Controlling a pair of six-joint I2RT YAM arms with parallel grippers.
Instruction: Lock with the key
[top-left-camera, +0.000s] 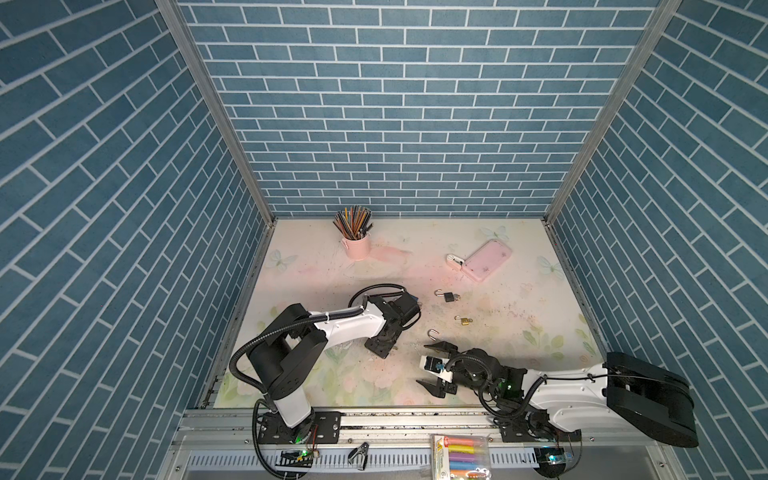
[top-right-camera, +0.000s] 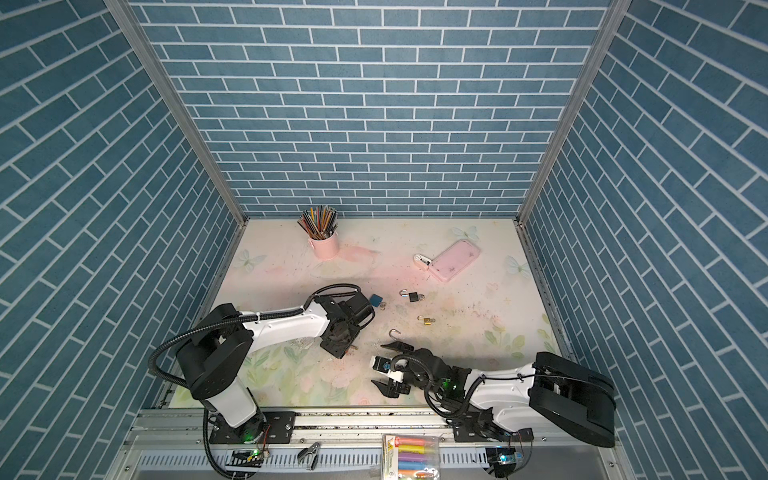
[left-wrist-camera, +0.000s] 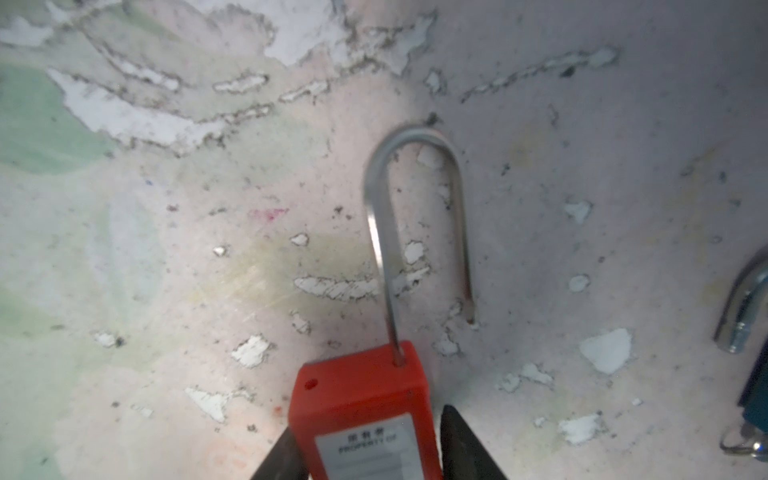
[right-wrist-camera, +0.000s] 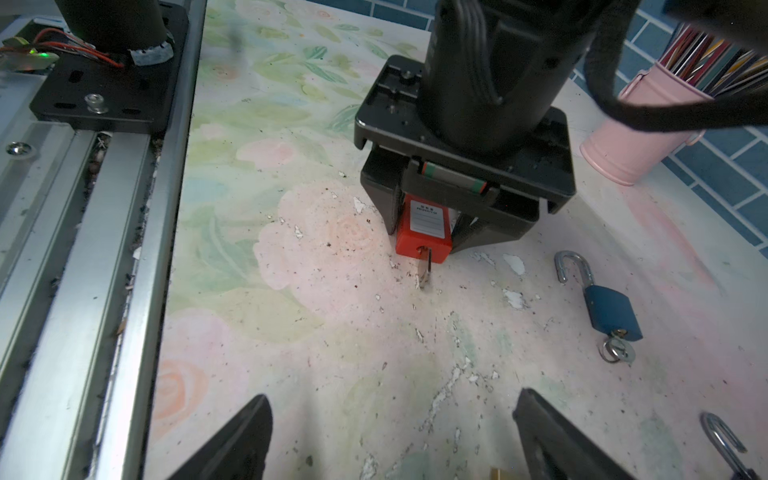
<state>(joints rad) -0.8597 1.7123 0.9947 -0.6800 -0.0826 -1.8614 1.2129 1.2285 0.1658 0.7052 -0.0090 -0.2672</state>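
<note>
left gripper (right-wrist-camera: 424, 237): your jaws straddle the red padlock (left-wrist-camera: 357, 386), clamped or not you cannot tell | red padlock: on the floral mat (right-wrist-camera: 332, 332), shackle (left-wrist-camera: 415, 199) end free, key (right-wrist-camera: 424, 270) in its base | right gripper (right-wrist-camera: 392, 397): your jaws wide, empty, apart from the key

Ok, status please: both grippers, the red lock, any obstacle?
Left gripper: fingers flank red lock, grip unclear. Right gripper open, empty. Shackle open, key in lock. Blue lock beside, apart.

Left arm (top-left-camera: 349, 322): stretched forward, wrist bent down. Left gripper (right-wrist-camera: 424, 241): pointing down, jaws narrowly parted. Right gripper (top-left-camera: 424, 362): low, level, jaws wide apart.
</note>
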